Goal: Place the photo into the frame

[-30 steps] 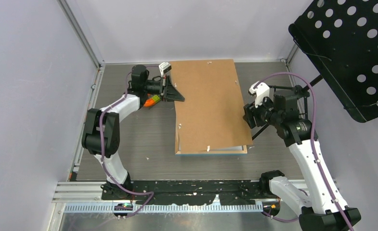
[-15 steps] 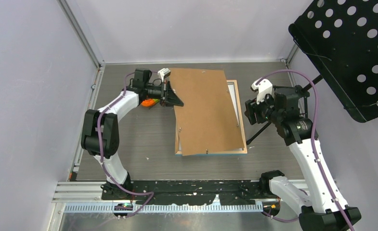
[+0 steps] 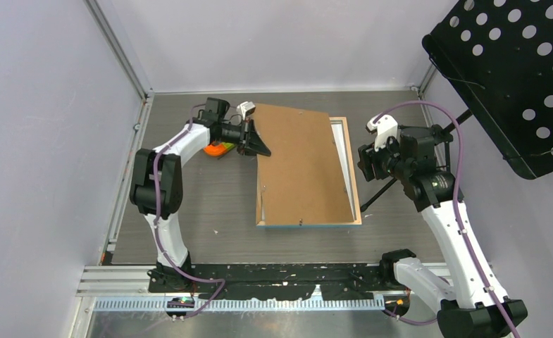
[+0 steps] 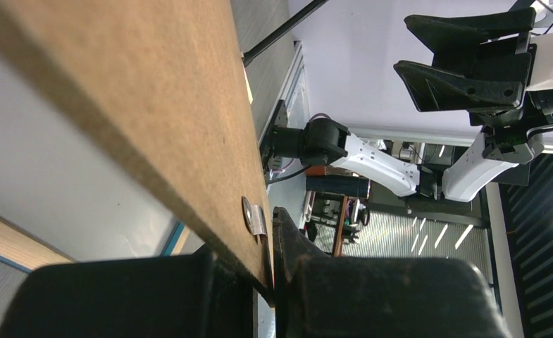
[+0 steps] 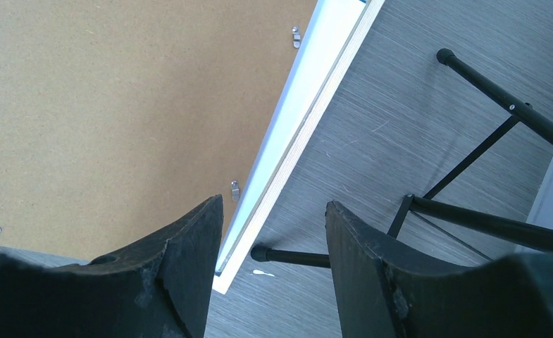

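At the middle of the tabletop [image 3: 210,204] the frame [image 3: 356,190] lies face down, with its wood-coloured back up and a sliver of blue along the 6 o'clock edge. My left fingers [image 4: 358,296] are clenched on the brown backing board [image 3: 301,165] at its 9 o'clock edge, just beside a metal tab [image 4: 253,215]. That side of the board is tipped up, while its 6 o'clock edge seems to rest in the frame. My right fingers [image 5: 182,246] hang released above the 3 o'clock rail with nothing between them.

The photo does not show its printed face in any view. A white strip [image 3: 340,158] shows between the board and the 3 o'clock rail. I cannot tell whether that is the print's back or only the frame's inside.

I expect the print to be light, thin and floppy. It will probably slide on the pane, crease easily and show smudges on its gloss. I would pinch it by a white edge strip near a corner, gently, and keep it flat.

The frame is stiff, but its clear pane is fragile, so I would steady it by a rail only. The board feels rigid enough to swing from one edge.
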Robot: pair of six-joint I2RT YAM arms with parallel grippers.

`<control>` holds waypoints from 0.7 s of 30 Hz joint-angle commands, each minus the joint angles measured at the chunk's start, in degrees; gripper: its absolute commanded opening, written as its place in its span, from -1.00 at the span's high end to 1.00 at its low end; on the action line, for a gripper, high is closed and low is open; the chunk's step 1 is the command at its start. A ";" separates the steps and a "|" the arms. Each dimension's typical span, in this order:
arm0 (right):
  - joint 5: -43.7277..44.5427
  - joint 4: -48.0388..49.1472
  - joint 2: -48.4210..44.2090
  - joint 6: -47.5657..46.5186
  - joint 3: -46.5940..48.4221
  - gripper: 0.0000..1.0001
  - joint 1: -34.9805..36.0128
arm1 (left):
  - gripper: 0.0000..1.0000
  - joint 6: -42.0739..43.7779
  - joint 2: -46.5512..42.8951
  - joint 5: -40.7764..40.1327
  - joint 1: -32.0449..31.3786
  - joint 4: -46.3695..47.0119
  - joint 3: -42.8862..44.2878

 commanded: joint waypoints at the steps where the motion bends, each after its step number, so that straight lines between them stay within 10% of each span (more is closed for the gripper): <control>1: 1.17 3.08 0.07 0.70 -0.66 -0.23 -0.13 | 1.00 2.62 1.15 4.72 -0.69 -3.36 5.50; 13: 1.57 3.23 -0.58 0.08 -1.94 -0.22 -0.14 | 1.00 2.94 6.64 6.06 -0.79 -5.64 11.27; 21: -16.08 0.99 -0.88 -3.15 -4.40 -0.25 -0.08 | 1.00 3.70 8.65 6.68 -0.87 -6.84 13.44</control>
